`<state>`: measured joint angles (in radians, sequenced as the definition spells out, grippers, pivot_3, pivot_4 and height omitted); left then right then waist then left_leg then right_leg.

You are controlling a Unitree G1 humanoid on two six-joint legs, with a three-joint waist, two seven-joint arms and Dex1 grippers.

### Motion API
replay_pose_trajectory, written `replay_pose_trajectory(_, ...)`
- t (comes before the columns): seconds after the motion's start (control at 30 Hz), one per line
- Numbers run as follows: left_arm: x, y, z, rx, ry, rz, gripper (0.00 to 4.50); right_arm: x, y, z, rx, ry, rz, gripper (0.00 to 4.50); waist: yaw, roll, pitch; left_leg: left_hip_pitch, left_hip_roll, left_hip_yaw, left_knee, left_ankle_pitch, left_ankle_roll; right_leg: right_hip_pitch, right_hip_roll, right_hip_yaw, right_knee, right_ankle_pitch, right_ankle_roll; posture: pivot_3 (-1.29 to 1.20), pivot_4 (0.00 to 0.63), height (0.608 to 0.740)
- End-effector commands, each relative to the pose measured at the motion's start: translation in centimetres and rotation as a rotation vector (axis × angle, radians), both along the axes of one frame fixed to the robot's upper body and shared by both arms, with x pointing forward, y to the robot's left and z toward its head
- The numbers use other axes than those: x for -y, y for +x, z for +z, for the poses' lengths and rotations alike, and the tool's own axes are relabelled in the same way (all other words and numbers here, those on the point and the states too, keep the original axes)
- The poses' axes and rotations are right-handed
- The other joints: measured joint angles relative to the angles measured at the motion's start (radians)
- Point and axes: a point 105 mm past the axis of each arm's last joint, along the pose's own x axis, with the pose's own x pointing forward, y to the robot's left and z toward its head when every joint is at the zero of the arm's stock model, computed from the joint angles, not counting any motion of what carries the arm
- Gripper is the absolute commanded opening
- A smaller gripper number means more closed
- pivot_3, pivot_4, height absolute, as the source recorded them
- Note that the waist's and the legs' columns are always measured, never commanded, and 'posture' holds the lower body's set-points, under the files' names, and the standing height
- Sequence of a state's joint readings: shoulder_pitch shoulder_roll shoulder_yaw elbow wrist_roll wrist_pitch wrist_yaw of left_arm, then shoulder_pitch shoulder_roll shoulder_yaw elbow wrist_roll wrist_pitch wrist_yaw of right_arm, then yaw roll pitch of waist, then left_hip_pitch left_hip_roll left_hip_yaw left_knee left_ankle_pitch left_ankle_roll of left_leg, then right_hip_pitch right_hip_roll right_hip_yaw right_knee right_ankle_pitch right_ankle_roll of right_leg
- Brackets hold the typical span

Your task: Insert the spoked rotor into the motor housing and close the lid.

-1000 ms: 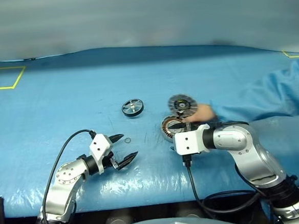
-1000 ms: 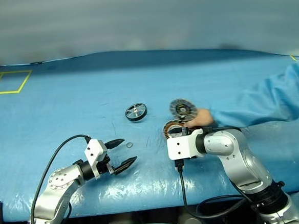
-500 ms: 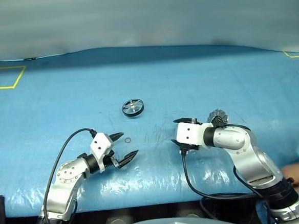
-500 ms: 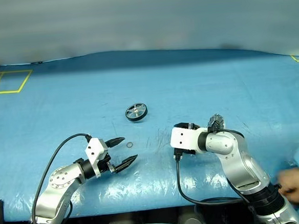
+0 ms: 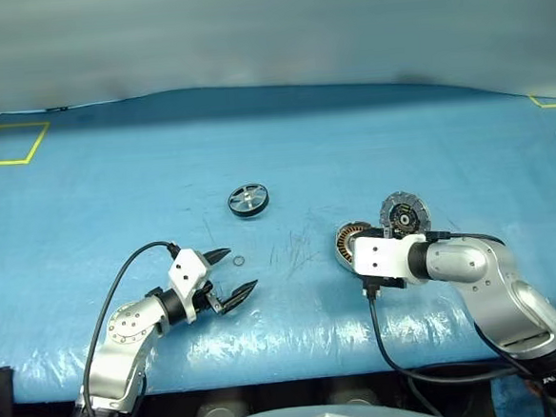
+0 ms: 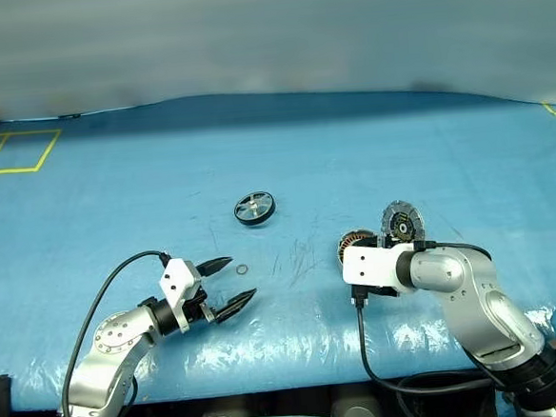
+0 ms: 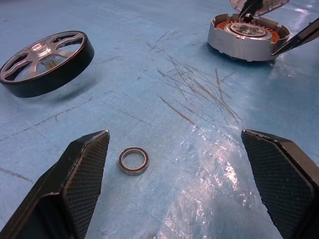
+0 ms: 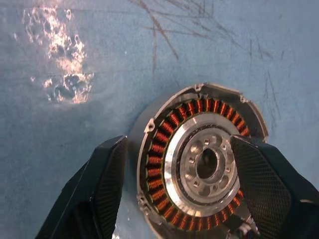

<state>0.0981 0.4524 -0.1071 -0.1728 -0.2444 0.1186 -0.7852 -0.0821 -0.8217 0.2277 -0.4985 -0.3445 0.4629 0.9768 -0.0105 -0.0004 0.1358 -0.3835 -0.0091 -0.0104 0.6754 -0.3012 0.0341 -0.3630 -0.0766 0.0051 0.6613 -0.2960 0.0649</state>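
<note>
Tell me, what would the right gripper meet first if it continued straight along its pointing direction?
Most likely the motor housing: the right gripper points down at it with open jaws on either side of the can. The remaining gap is unclear.

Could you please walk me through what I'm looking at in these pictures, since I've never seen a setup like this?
This is a two-armed robot working at a table covered in blue plastic sheet. Two pictures come from cameras in its head, looking down; the other two from a camera on each wrist. On the sheet lie a dark spoked wheel, a tiny metal ring, and a round silver motor can with copper windings. The can's lid stands tilted just behind it. The left gripper is open and empty beside the ring. The right gripper has its black fingers either side of the can, not squeezing it.
</note>
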Motion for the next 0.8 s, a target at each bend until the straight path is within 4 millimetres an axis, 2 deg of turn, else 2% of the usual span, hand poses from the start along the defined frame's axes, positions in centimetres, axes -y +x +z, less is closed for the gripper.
replay_pose_trajectory(0.03, 0.3, 0.0, 0.4, 0.029, -0.012, -0.006, 4.50, 0.6, 0.3, 0.6, 0.032, -0.019, -0.018, 3.46, -0.001, 0.000, 0.000, 0.000, 0.000, 0.000, 0.000, 0.000, 0.000, 0.000, 0.000, 0.000, 0.000, 0.000, 0.000, 0.00, 0.150, 0.740)
replay_pose_trajectory(0.5, 0.1, 0.1, 0.3, 0.035, -0.013, 0.006, 4.50, 0.9, 0.3, -1.6, -0.059, -0.070, 0.014, 3.46, 0.000, 0.000, 0.000, 0.000, 0.000, 0.000, 0.001, 0.000, 0.000, 0.001, 0.000, -0.001, 0.000, 0.000, 0.000, 0.00, 0.150, 0.740)
replay_pose_trajectory(0.6, 0.0, 0.1, 0.2, 0.033, -0.013, 0.010, 4.50, 1.0, 0.1, -2.0, -0.079, -0.085, 0.028, 2.89, 0.000, 0.000, 0.000, 0.000, 0.000, -0.001, 0.002, 0.000, 0.000, 0.001, 0.000, -0.001, 0.000, 0.000, 0.000, 0.00, 0.150, 0.740)
replay_pose_trajectory(0.67, 0.0, 0.0, 0.1, 0.031, -0.014, 0.011, 4.50, 1.3, 0.2, -2.2, -0.078, -0.107, 0.033, 2.28, 0.000, 0.000, 0.000, 0.000, 0.000, -0.002, 0.002, 0.000, 0.000, 0.001, 0.000, -0.002, 0.000, 0.000, 0.000, 0.00, 0.150, 0.740)
replay_pose_trajectory(0.8, 0.0, 0.0, 0.0, 0.030, -0.015, 0.014, 4.50, 1.2, 0.0, -2.5, -0.093, -0.119, 0.059, 2.18, 0.000, 0.000, 0.000, 0.002, 0.000, -0.003, 0.004, 0.000, 0.001, 0.001, 0.000, -0.003, 0.000, 0.000, 0.000, 0.00, 0.150, 0.740)
